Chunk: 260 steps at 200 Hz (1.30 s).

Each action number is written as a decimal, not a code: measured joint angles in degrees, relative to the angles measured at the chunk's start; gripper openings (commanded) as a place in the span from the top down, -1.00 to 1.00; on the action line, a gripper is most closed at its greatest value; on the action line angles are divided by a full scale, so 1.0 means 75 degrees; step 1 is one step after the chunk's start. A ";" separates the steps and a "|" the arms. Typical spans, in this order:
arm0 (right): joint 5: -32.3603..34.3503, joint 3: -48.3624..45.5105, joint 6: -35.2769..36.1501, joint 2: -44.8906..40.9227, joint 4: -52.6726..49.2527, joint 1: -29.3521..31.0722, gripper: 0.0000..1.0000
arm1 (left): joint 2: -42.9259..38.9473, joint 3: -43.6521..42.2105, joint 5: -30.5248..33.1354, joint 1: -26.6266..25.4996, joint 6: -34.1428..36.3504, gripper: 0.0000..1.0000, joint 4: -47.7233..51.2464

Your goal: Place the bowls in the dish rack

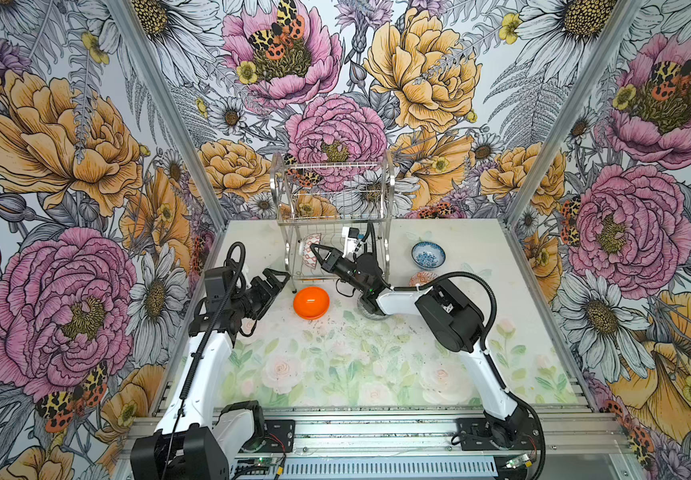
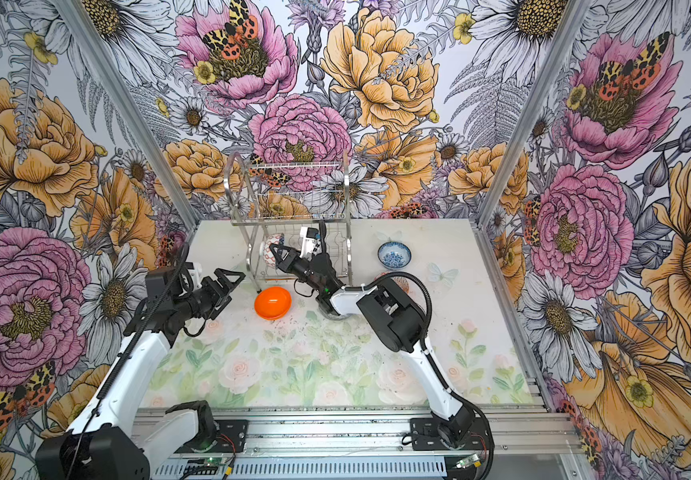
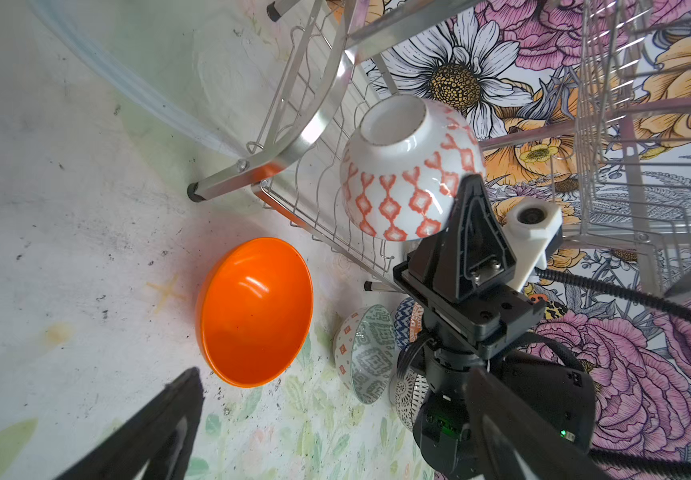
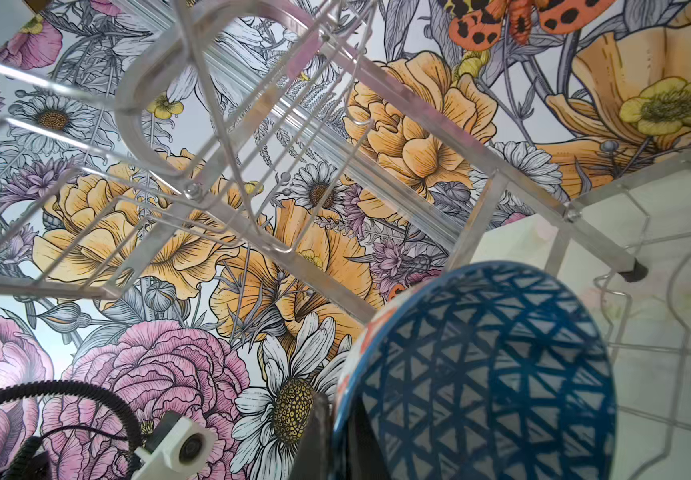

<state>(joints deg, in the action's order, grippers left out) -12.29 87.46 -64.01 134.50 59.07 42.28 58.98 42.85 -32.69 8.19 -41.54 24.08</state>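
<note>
Glazed ceramic at the dish rack (image 1: 335, 216), far middle of the table (image 1: 335, 365): orange-red patterned bowl (image 3: 402, 183) tipped on its side inside the lower tier, left end, foot ring turned away from the gripper. Pinched at the rim by the right gripper (image 1: 315, 248), jaws closed thin on the wall, one finger outside on the diamonds, the other out of sight inside against the blue lattice lining. Hard to tell whether seated on the wires or hanging just above them.

Left gripper (image 1: 280, 286) spread wide and empty, hovering just left of the rack's near leg. Plain orange bowl (image 1: 311, 302) upright on the table just in front of the rack, between the two grippers. Blue-white floral bowl (image 1: 428, 254) far right, well apart from the rack. Grey-green geometric bowl (image 3: 371, 353) under the right arm, more patterned bowls tucked behind it.

Judging by the shine: stiff, smooth, slippery, likely chip-prone against steel wire, and probably weighty enough to swing in a rim pinch. Best taken across the rim, one finger in, one out, squarely. Looks wise to ease it down between the wires before letting go, not drop it.
</note>
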 measured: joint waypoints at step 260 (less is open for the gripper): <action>-0.0379 0.4028 0.0079 0.2358 -0.2139 -0.0353 1.00 | 0.0839 0.0003 -0.0096 0.0131 -0.0038 -0.97 -0.0973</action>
<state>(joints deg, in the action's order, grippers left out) -15.14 117.67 -63.42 152.18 43.03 39.64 65.28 42.87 -33.41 9.17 -41.82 16.78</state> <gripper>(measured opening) 0.086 0.986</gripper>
